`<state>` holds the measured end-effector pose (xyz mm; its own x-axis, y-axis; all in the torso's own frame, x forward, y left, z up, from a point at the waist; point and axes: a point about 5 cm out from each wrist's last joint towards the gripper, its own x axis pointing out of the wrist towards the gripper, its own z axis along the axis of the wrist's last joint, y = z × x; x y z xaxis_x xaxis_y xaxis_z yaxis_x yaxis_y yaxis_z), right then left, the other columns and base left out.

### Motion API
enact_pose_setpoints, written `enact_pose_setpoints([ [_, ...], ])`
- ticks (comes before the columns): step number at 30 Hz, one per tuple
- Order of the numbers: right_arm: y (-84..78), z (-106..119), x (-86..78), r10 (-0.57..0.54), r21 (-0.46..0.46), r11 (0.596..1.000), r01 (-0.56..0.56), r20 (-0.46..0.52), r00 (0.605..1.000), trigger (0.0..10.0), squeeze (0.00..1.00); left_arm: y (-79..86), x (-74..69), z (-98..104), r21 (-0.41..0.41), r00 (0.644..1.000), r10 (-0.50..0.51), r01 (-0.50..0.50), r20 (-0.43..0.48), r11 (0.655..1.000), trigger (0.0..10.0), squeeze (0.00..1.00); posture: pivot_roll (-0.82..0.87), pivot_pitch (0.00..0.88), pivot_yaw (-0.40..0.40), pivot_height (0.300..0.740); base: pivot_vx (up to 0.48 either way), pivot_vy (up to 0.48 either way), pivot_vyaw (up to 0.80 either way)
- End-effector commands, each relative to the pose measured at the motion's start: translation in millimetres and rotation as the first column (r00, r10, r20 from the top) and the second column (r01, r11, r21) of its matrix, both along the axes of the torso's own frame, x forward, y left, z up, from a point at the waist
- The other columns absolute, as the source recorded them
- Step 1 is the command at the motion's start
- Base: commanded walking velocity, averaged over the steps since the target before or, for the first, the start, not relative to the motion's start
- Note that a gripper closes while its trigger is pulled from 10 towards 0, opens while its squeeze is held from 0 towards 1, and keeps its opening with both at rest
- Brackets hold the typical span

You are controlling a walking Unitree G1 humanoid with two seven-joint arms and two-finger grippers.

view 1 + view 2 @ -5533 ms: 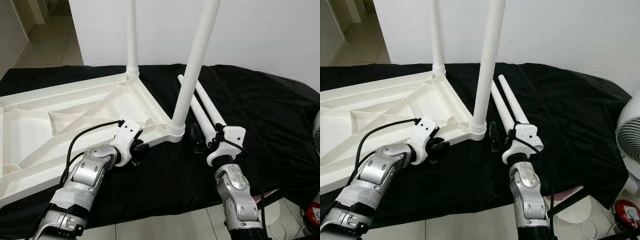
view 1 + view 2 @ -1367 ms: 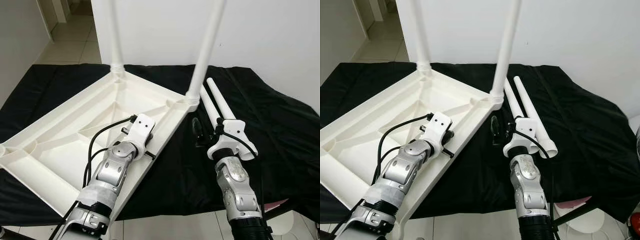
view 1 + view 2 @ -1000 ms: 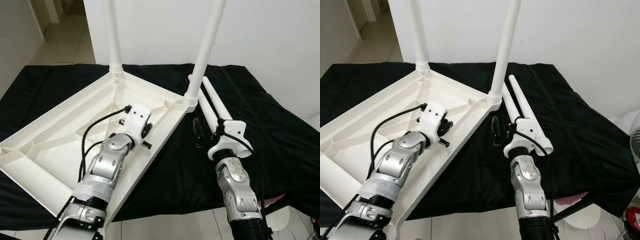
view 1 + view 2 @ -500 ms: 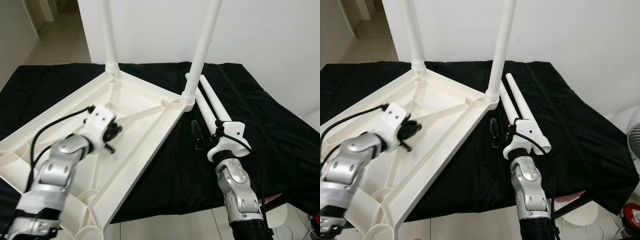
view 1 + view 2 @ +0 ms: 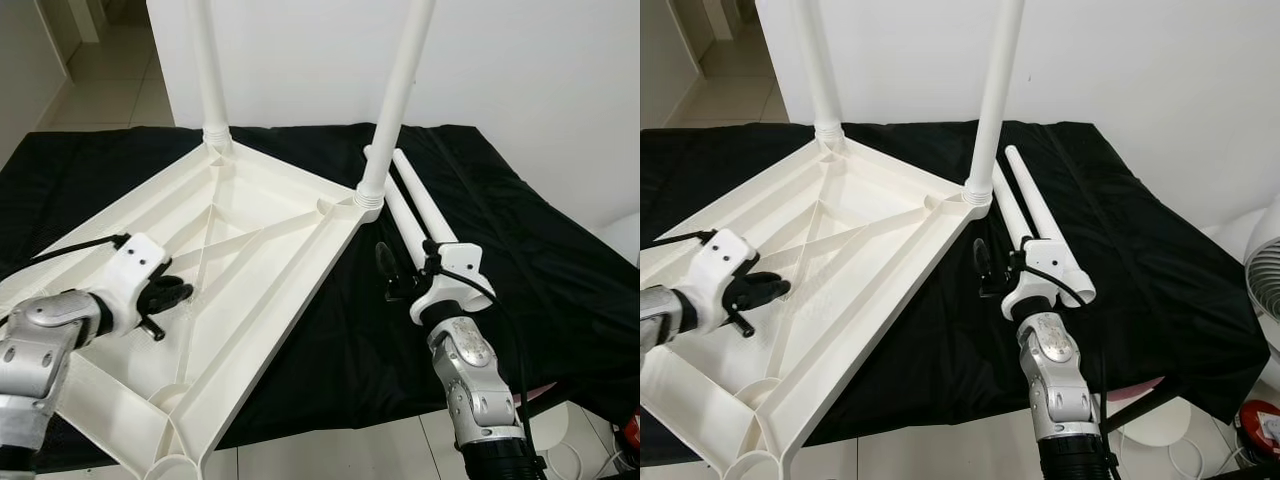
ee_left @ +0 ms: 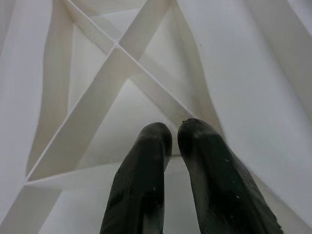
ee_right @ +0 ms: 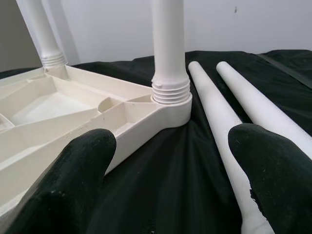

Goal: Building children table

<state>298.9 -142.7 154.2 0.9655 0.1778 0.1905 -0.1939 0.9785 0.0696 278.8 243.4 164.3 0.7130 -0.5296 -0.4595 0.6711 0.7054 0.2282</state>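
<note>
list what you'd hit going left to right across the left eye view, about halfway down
left tool → upturned white tabletop → right tool → two loose white legs → black cloth

Both screwed-in legs (image 5: pixel 398 95) run off the top edge; the tabletop's (image 5: pixel 250 260) near corner is cut off

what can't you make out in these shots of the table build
- Tops of the two upright legs: cut off by the upper edge of the eye views.
- Near end of the left loose leg on the black cloth: hidden behind the right gripper.
- Near corner of the tabletop: cut off by the lower edge.
</note>
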Motion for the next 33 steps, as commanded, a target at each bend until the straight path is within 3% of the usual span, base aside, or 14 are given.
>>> enact_pose_setpoints([
  [1, -2.7, -3.2, -2.1, -0.002, -0.004, 1.000, 0.002, -0.016, 1.000, 10.0, 0.00, 6.7, -15.0, -10.3, -0.026, 0.989, -0.081, 0.079, -0.125, 0.997, 10.0, 0.00, 0.05, 0.074, -0.055, 0.740, 0.000, 0.000, 0.00],
  [12, -2.0, -6.1, -3.8, 0.009, -0.012, 1.000, -0.009, -0.025, 1.000, 10.0, 0.00, 22.9, -40.8, -20.4, 0.016, 0.963, -0.085, 0.092, -0.254, 0.996, 10.0, 0.00, 0.05, 0.079, -0.056, 0.740, 0.000, 0.000, 0.00],
  [19, -0.4, -6.8, -4.2, 0.016, -0.012, 1.000, -0.016, -0.029, 0.999, 10.0, 0.00, 17.6, -42.6, -23.8, 0.025, 0.961, -0.098, 0.108, -0.258, 0.994, 10.0, 0.00, 0.06, 0.078, -0.056, 0.740, 0.000, 0.000, 0.00],
  [21, 0.1, -6.8, -4.1, 0.018, -0.012, 1.000, -0.018, -0.029, 0.999, 10.0, 0.00, 11.9, -40.2, -26.3, 0.032, 0.963, -0.100, 0.112, -0.250, 0.993, 10.0, 0.00, 0.06, 0.077, -0.056, 0.740, 0.000, 0.000, 0.00],
  [22, 0.5, -6.9, -3.9, 0.018, -0.012, 1.000, -0.019, -0.029, 0.999, 10.0, 0.00, 2.2, -25.2, -17.7, -0.007, 0.987, -0.088, 0.087, -0.133, 0.996, 10.0, 0.00, 0.05, 0.076, -0.056, 0.740, 0.000, 0.000, 0.00],
  [30, 0.5, -8.6, -6.0, 0.016, -0.016, 1.000, -0.016, -0.030, 0.999, 10.0, 0.00, 1.5, -19.8, 6.5, -0.132, 0.993, -0.108, 0.102, -0.040, 0.986, 10.0, 0.00, 0.05, 0.079, -0.045, 0.740, 0.000, 0.000, 0.00],
  [31, 0.3, -8.8, -6.1, 0.013, -0.016, 1.000, -0.014, -0.030, 0.999, 10.0, 0.00, 0.2, -20.8, 8.1, -0.148, 0.992, -0.125, 0.119, -0.034, 0.982, 10.0, 1.00, 0.05, 0.081, -0.044, 0.740, 0.000, 0.000, 0.00],
  [33, -0.1, -8.6, -5.9, 0.010, -0.015, 1.000, -0.010, -0.029, 1.000, 10.0, 0.00, -0.5, -21.3, 8.8, -0.160, 0.991, -0.131, 0.125, -0.027, 0.979, 10.0, 1.00, 0.05, 0.082, -0.044, 0.740, 0.000, 0.000, 0.00],
])
